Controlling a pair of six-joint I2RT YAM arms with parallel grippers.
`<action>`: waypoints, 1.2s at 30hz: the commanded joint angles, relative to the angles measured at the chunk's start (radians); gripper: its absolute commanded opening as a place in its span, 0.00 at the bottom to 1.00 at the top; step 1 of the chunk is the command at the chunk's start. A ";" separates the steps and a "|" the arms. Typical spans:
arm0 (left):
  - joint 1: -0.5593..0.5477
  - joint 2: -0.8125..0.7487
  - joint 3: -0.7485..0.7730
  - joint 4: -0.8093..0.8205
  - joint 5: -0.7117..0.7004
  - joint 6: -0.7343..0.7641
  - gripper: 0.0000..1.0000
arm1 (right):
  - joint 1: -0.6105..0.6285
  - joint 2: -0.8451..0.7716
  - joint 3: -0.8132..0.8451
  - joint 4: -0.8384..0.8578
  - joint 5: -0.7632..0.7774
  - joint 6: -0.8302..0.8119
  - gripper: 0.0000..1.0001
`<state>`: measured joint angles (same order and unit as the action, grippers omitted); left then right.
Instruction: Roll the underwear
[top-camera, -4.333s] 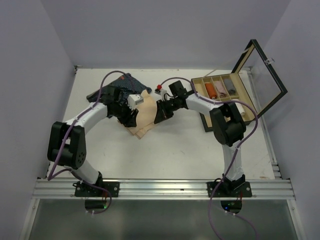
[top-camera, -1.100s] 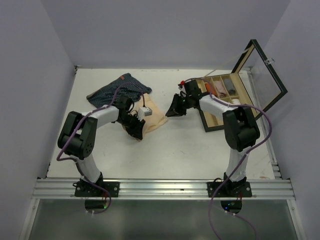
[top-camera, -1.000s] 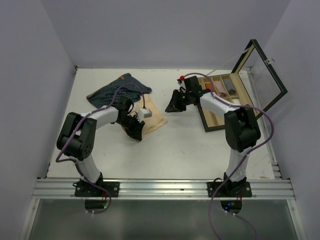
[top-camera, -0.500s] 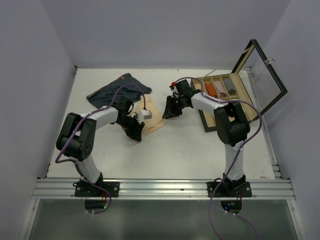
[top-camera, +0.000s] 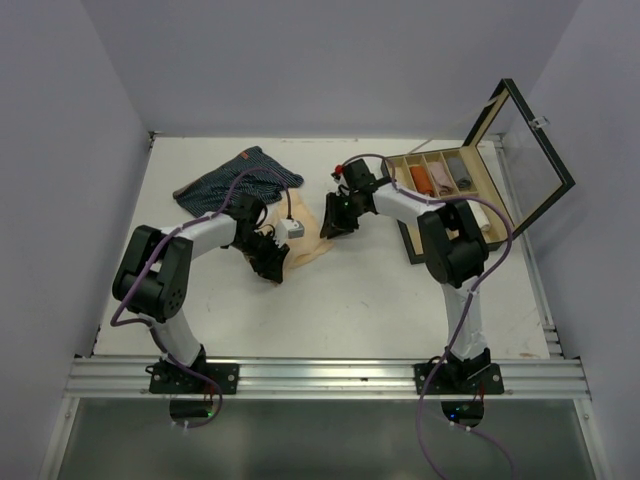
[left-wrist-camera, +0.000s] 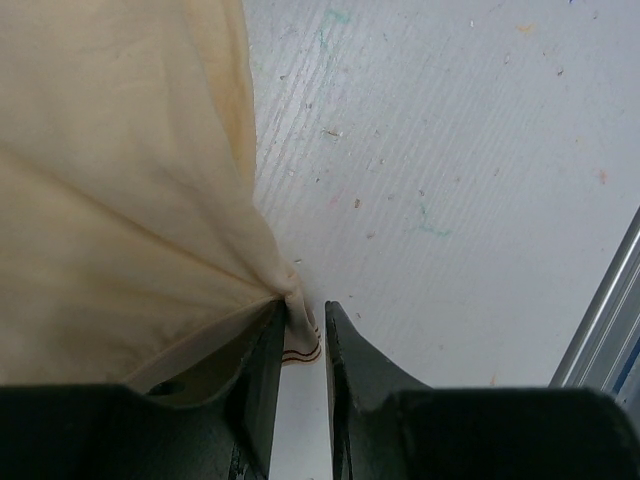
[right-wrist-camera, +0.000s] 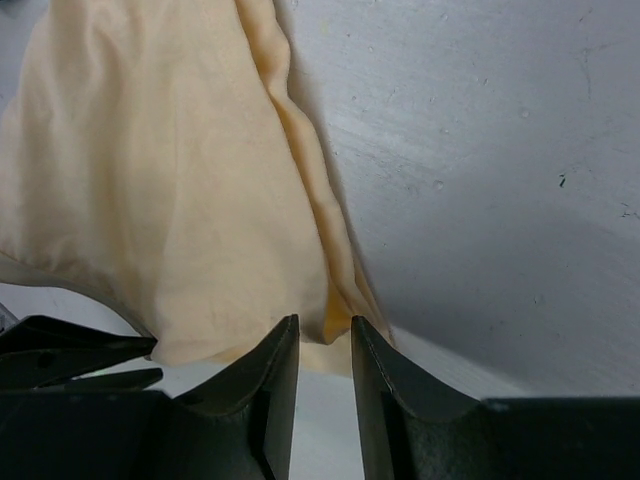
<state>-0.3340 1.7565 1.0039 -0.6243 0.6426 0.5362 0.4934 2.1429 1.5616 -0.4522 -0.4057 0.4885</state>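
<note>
The left gripper (top-camera: 272, 262) pinched the seven-o'clock corner of the beige underwear (top-camera: 306, 246) at mid-table in the top view. The right gripper (top-camera: 335, 226) sat at the cloth's two-o'clock edge. The navy striped underwear (top-camera: 235, 180) lay at ten o'clock and the open wooden box (top-camera: 440, 182) at two o'clock. The white table (top-camera: 350, 300) stood between pale lilac walls (top-camera: 90, 120).

In the left wrist view, the jaws were clamped on a bunched beige corner above a scuffed, speckled tabletop, with a metal rail (left-wrist-camera: 605, 320) at four o'clock.

In the right wrist view, the jaws stood slightly apart with a beige fold at their mouth. Whether they gripped it, I could not tell.
</note>
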 joint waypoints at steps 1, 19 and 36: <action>0.004 0.034 -0.021 -0.052 -0.084 0.027 0.28 | 0.011 0.012 0.041 -0.034 0.021 -0.025 0.32; 0.004 0.029 -0.047 -0.049 -0.092 0.036 0.29 | -0.019 -0.096 0.054 -0.066 -0.019 -0.083 0.00; 0.004 0.026 -0.039 -0.071 -0.092 0.044 0.31 | -0.019 -0.068 -0.095 -0.048 -0.010 -0.107 0.00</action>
<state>-0.3340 1.7565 1.0019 -0.6273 0.6479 0.5434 0.4740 2.0560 1.4628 -0.5228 -0.4301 0.4030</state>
